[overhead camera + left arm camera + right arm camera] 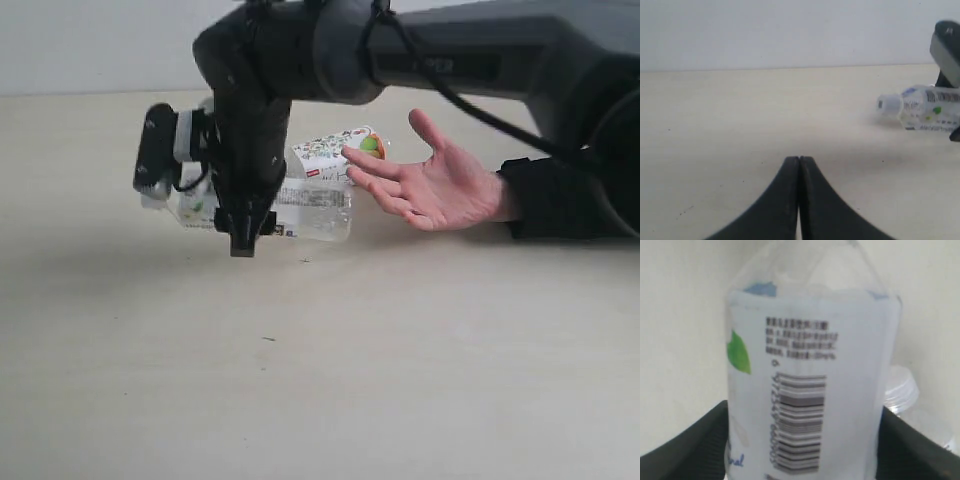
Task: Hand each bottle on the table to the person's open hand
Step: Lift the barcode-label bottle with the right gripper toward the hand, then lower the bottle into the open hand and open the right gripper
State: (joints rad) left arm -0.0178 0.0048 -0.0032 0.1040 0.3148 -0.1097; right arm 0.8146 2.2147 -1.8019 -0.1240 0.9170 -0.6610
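While the person's open hand (450, 185) lies palm-up at the middle right of the frame, black sleeve trailing off behind it, we've got the right claw (245, 240) reaching across to left of centre, pointing down at the tabletop (400, 380). Its two black fingers (685, 450) press against either side of the barcode-label bottle (318, 208), and we call that a grasp! That bottle lies on its side, low at the tabletop; whether it rests there we cannot tell. It sits near the hand but apart from it. Just behind the hand, at upper centre, we spot the fruit-label bottle (338, 150), also on its side. Over on the other arm, the left claw (799, 167) is clenched, tips pressed flat together.
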